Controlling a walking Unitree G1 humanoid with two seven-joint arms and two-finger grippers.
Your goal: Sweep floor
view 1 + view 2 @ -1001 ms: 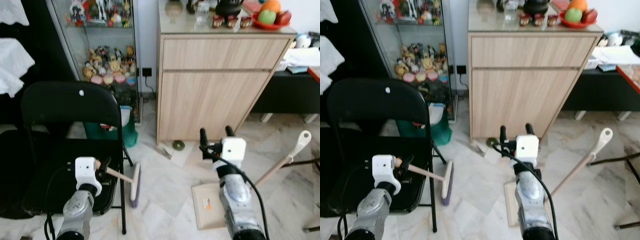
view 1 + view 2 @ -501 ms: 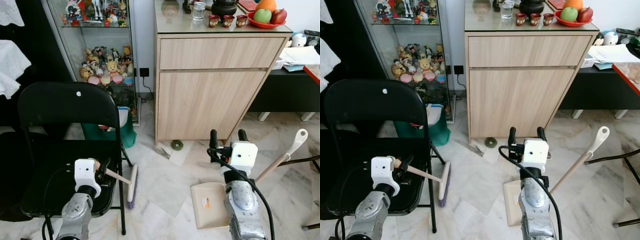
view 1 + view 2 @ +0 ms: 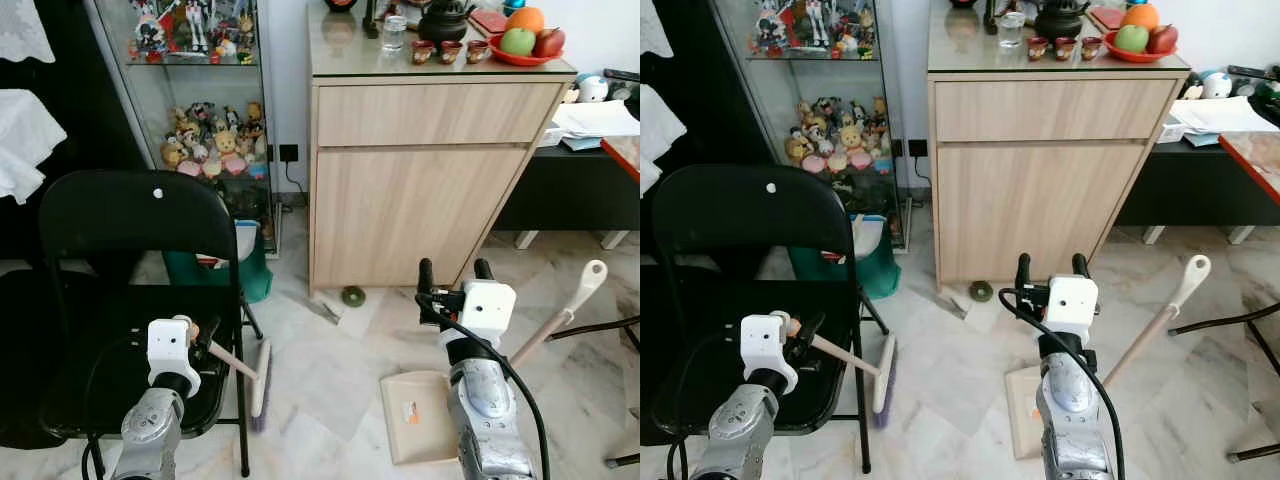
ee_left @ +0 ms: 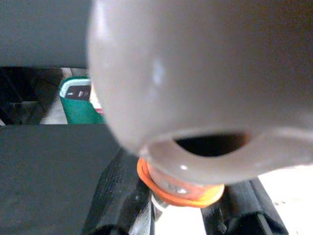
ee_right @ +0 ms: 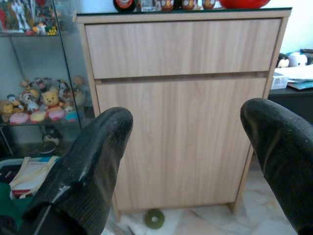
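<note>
Now the left gripper (image 3: 203,338) is pinching the thin handle of the brush (image 3: 259,365), low on the left beside the black folding chair (image 3: 130,225). The brush head is resting on the marble floor (image 3: 330,370) just right of the chair's front leg. Compared with a second ago, the head is standing a little nearer to the robot and more upright (part of this shift is coming from the camera, which is moving too). The right gripper (image 3: 453,272) is hanging with its fingers spread and holding nothing, above the beige dustpan (image 3: 415,418), whose long handle is leaning to the far right. A small dark round thing (image 3: 352,295) is lying by the foot of the wooden cabinet (image 3: 420,180). I judge that the sweeping is still at an early stage.
</note>
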